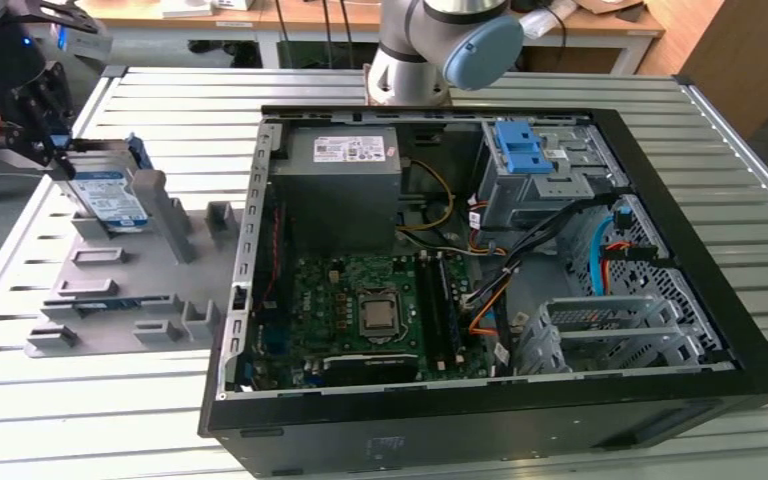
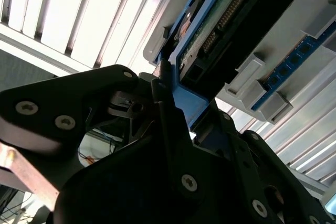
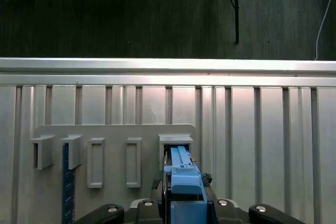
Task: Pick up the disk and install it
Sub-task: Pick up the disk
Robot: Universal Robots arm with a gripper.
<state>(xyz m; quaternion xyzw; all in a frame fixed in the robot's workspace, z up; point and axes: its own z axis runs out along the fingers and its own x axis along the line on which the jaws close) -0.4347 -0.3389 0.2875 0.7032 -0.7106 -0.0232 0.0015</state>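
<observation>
The disk (image 1: 108, 197), a silver drive with a blue-and-white label in a blue carrier bracket, stands on edge in a slot of the grey fixture plate (image 1: 131, 290) at the exterior view's left. My gripper (image 1: 61, 160) is at its top edge. In the first wrist view the blue bracket (image 3: 184, 174) sits between the black fingers of the gripper (image 3: 184, 195). The second wrist view shows the disk's (image 2: 231, 14) circuit-board side, with a gripper (image 2: 176, 103) finger along the bracket. The gripper is opening around the disk.
An open black computer case (image 1: 491, 425) lies flat in the middle of the slatted metal table, with a grey power supply (image 1: 344, 165), a motherboard (image 1: 371, 310) and a drive cage with a blue latch (image 1: 524, 150). The arm's base (image 1: 424, 50) stands behind the case.
</observation>
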